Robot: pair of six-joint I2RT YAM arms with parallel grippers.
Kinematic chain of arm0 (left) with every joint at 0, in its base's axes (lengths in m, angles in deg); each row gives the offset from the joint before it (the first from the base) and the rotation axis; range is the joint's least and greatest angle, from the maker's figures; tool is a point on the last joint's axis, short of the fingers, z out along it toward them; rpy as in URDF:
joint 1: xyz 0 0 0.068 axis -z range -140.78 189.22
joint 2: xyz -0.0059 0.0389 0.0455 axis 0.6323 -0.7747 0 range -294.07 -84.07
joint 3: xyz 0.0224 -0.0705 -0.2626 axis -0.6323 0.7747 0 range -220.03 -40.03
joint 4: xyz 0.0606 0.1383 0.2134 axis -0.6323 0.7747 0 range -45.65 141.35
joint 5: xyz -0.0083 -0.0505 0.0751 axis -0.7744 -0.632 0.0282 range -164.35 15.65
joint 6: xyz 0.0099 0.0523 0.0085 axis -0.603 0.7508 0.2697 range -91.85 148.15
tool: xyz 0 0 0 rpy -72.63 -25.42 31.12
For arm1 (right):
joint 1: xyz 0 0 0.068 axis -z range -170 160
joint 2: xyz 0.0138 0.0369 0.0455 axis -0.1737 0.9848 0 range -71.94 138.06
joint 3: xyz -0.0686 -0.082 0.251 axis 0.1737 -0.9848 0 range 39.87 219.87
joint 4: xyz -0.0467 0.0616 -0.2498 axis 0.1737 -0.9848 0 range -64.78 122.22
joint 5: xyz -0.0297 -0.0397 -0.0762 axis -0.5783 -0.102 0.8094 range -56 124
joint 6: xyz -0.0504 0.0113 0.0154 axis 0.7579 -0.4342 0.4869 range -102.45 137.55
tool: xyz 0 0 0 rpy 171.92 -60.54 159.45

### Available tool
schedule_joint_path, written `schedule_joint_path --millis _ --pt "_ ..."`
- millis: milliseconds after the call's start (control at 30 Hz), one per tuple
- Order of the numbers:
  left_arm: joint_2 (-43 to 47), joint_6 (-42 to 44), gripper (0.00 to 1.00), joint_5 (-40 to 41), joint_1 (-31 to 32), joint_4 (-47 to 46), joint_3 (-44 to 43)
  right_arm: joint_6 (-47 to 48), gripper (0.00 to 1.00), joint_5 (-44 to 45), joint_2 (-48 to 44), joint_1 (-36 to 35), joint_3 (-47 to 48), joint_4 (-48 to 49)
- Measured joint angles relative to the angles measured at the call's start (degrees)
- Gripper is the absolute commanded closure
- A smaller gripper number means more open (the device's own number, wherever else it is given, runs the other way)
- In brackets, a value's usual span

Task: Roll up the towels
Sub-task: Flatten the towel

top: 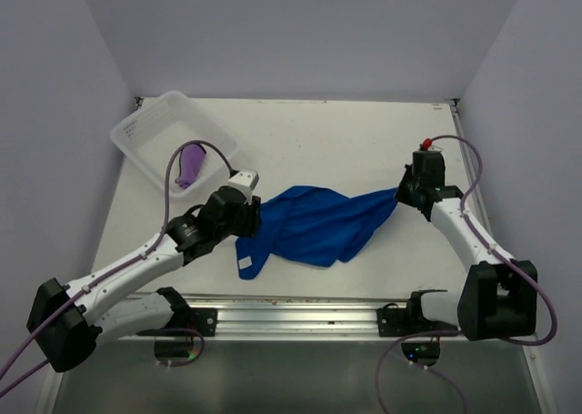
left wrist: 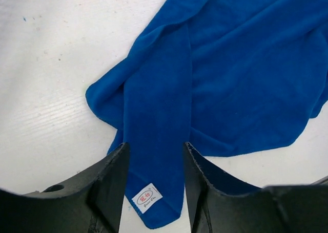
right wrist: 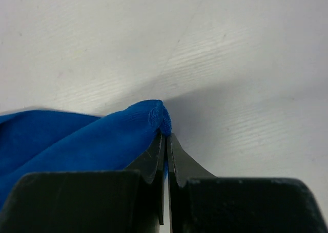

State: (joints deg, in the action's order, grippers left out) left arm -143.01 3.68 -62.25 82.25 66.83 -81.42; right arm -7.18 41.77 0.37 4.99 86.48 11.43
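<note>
The right tool point(right wrist: 167, 136) is clamping the blue towel point(top: 314, 225) by a corner, stretching it (for rolling, probably); the left tool point(left wrist: 155, 148) is hovering apart astride its tagged end.

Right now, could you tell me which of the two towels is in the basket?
The purple towel, rolled up inside the white basket; the blue towel lies spread on the table instead.

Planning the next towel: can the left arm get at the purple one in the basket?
Probably yes. The purple towel lies uncovered in the open white basket, close beyond the left gripper, whose open jaws grip nothing; only the basket's low wall stands between.
</note>
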Motion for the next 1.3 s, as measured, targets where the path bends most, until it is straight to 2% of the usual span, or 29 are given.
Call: schedule_joint_path --millis 233,533,700,833,933,1033,1300 --pt "-1.66 -3.15 0.49 -1.64 0.00 -5.01 6.58 0.96 1.00 0.81 -0.02 8.46 0.31 -0.63" --pt "-4.63 -4.48 0.49 -5.40 0.00 -18.73 13.18 1.20 1.00 -1.97 0.35 8.83 -1.81 0.44" --pt "-11.17 -4.15 0.49 -6.64 0.00 -26.69 12.76 1.33 1.00 -3.58 1.07 8.83 -2.62 0.61" --pt "-18.58 -3.28 0.56 -6.64 -0.02 -28.96 11.87 1.46 1.00 -4.79 1.20 8.83 -2.62 1.14" --pt "-21.46 -2.84 0.75 -6.64 -0.13 -29.07 11.23 1.55 1.00 -5.42 1.27 8.83 -2.71 1.55" --pt "-22.03 -2.03 0.87 -5.77 -0.15 -28.52 10.01 1.66 1.00 -5.90 1.31 8.83 -3.04 2.14" --pt "-15.58 -0.07 0.85 0.98 -0.15 -21.59 6.67 1.73 1.00 -5.73 1.55 8.83 -3.04 2.38"
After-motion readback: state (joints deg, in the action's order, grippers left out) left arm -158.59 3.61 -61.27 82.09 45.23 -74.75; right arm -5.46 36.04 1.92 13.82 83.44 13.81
